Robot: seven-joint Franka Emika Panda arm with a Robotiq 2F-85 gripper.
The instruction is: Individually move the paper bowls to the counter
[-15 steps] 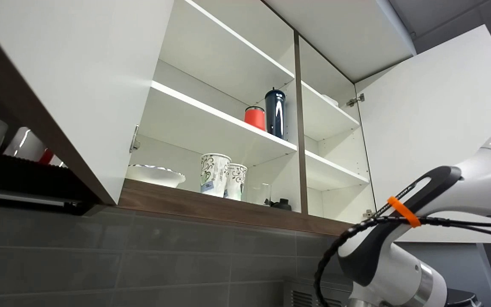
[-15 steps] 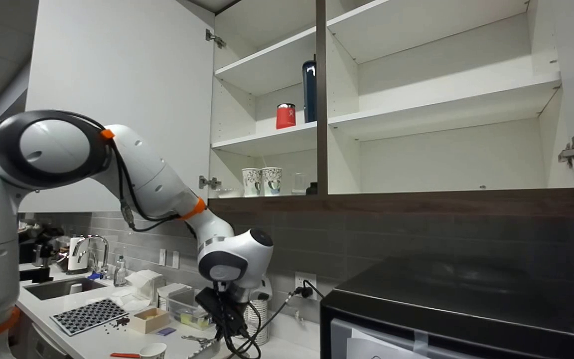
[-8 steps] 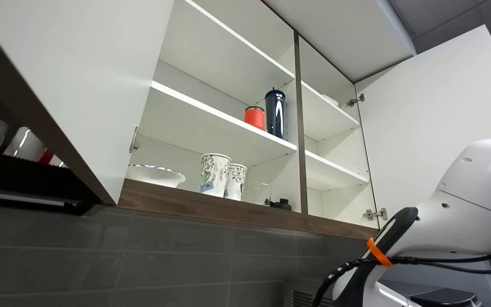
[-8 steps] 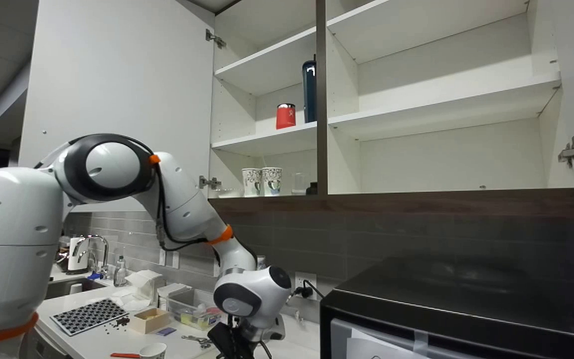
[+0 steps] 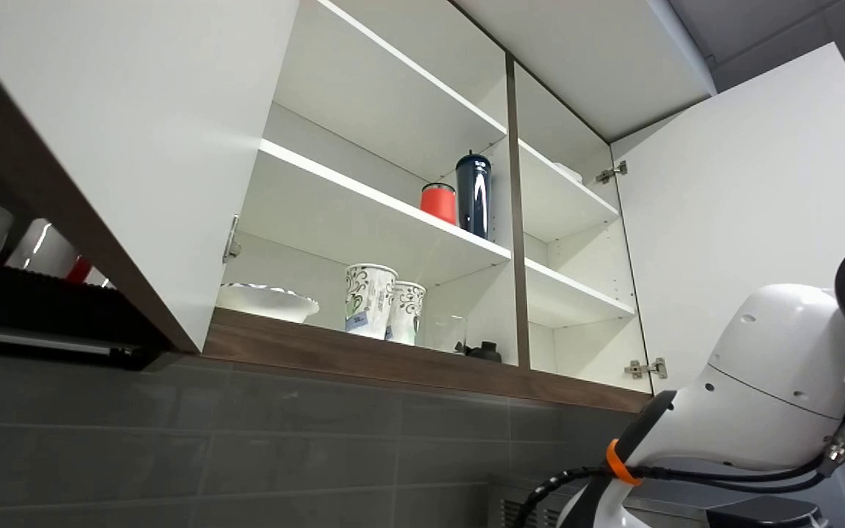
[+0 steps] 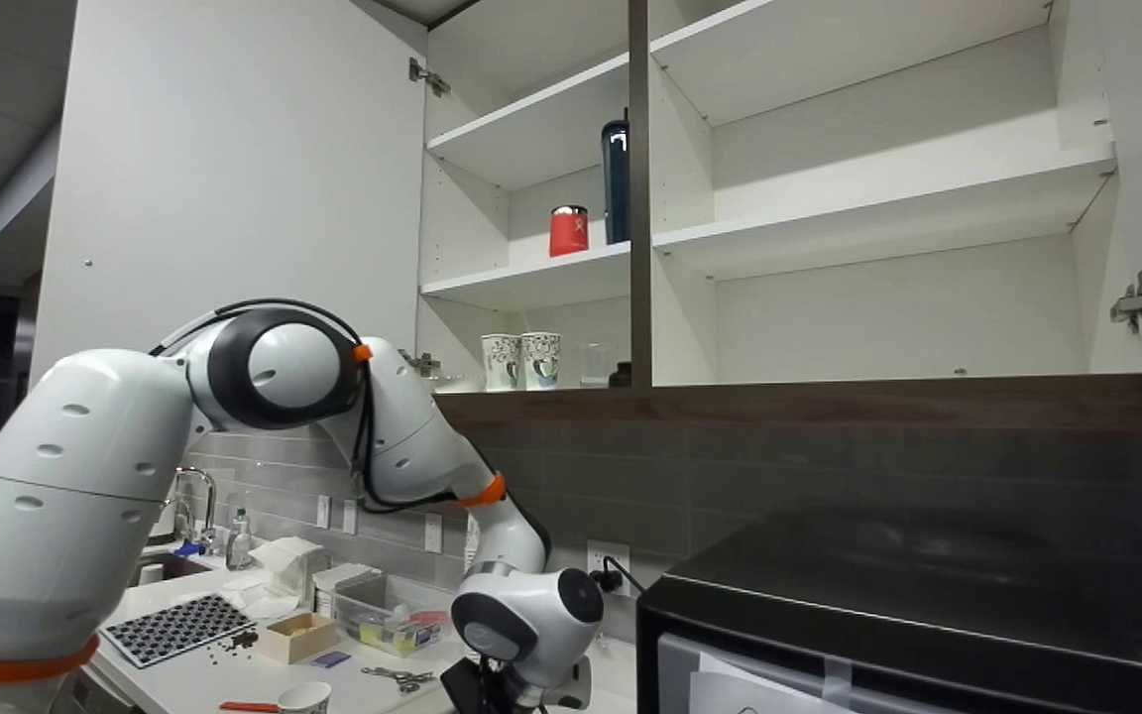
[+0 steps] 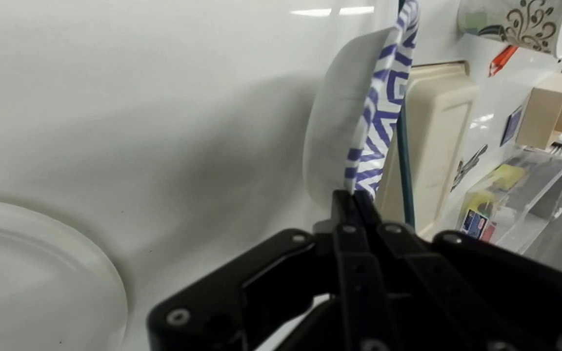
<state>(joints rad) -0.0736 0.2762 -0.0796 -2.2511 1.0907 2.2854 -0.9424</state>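
Note:
In the wrist view my gripper is shut on the rim of a paper bowl. This bowl is whitish-grey outside with a purple-and-white patterned inside. It hangs on its side from the fingertips, above or at the white counter; I cannot tell whether it touches. Another paper bowl sits on the cabinet's bottom shelf at its end, and shows small in an exterior view. In the exterior views my fingertips and the held bowl are out of view, below the frame or hidden behind the arm.
A round white dish lies on the counter. A beige tray, a teal cable and a clear bin are beyond the bowl. Two patterned cups stand in the cabinet. A black appliance stands at the right.
The arm has moved lower and further along the counter, toward the black appliance in an exterior view. The things in the cabinet have not moved.

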